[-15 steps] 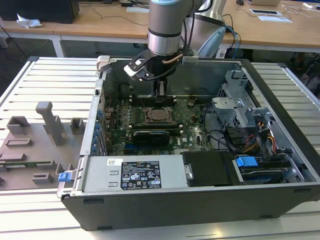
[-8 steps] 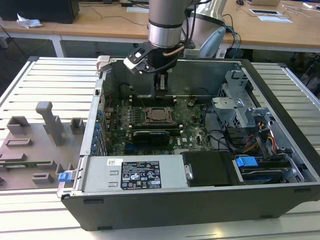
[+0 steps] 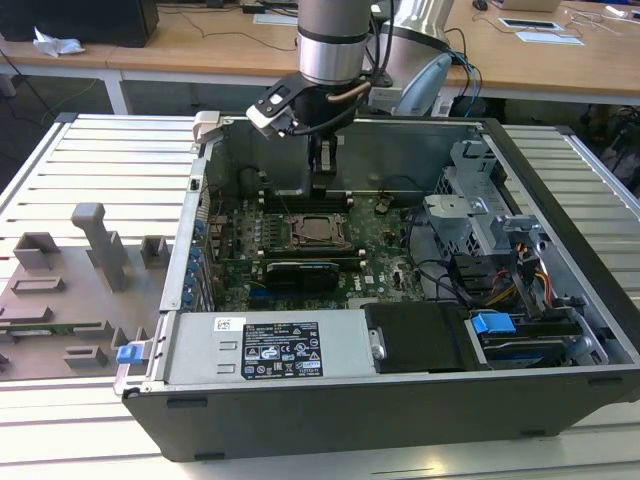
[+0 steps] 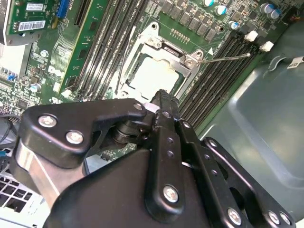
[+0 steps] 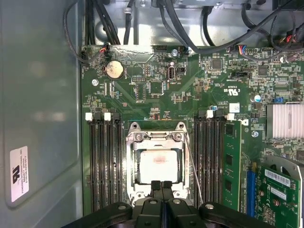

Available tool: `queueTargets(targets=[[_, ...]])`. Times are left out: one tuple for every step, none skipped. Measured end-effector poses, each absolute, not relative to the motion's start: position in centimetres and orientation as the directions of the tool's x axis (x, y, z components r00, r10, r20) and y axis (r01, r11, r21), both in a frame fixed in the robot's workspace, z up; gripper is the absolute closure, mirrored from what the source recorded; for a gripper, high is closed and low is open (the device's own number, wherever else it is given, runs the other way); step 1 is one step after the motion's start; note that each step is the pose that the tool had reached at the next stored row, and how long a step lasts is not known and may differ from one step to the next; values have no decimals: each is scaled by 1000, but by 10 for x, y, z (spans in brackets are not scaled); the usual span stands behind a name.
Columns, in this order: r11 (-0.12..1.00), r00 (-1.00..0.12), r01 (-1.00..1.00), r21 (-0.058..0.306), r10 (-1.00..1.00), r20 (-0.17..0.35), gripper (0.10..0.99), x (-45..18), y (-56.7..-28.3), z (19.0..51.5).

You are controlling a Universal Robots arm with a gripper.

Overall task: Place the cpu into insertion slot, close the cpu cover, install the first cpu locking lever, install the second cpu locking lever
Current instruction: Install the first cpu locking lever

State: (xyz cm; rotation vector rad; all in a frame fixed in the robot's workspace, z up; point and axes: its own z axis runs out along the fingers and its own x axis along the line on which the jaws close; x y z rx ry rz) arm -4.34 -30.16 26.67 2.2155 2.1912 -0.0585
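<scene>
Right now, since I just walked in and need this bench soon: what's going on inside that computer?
A robot arm has its gripper down inside the open computer case, over the green motherboard. The cpu lies in its socket with the cpu cover lowered around it. The gripper is shut, its tips at the cover's edge. One thin locking lever angles away from the socket, seemingly unlatched.

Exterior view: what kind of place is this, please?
Probably a robotics lab or workshop: a robot arm reaches into an open computer case lying on a slatted metal table, with wooden desks behind.
</scene>
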Motion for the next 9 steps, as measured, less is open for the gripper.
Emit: queueTargets(targets=[[-11,11,1000,-9,999,-44,980,-43,-302,267],[-11,11,1000,-9,999,-44,980,-43,-302,267],[-11,11,1000,-9,999,-44,980,-43,-302,267],[-7,6,1000,-9,999,-44,980,-43,-302,267],[-1,1,1000,-9,999,-44,980,-43,-302,267],[6,-6,1000,-9,999,-44,980,-43,-302,267],[20,-20,1000,-9,999,-44,980,-43,-302,267],[34,-34,999,-9,998,-44,980,-43,-302,267],[46,-46,999,-9,998,-44,980,-43,-302,267]])
